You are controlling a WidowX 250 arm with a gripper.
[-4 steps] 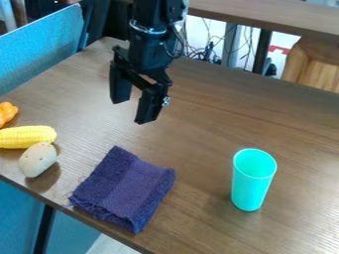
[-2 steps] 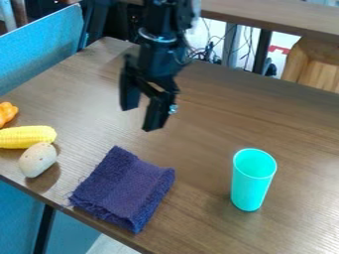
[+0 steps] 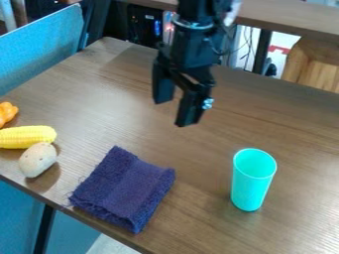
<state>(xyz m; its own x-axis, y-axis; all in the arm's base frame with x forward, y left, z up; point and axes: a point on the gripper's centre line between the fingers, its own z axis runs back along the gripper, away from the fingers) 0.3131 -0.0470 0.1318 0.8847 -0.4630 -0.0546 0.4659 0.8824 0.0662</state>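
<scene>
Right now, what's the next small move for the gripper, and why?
I'd probably ease the gripper toward the green cup, keeping its height until lined up. It's open and empty, hanging beyond the cup and to its left in the picture. The cup stands upright; the purple cloth lies further left, so that path should avoid it.

A yellow corn point(image 3: 28, 137) lies near the left end of the counter point(image 3: 285, 121). At its near side, close to the counter's front edge, is a pale, speckled potato point(image 3: 37, 159). On the corn's far side sits a lumpy orange thing point(image 3: 7, 113), cut off by the view. A blue panel point(image 3: 39, 55) runs along the far left edge. Beyond the back edge are cables point(image 3: 248, 47), a brown tabletop point(image 3: 278, 16) and a wooden piece point(image 3: 317, 65).
</scene>
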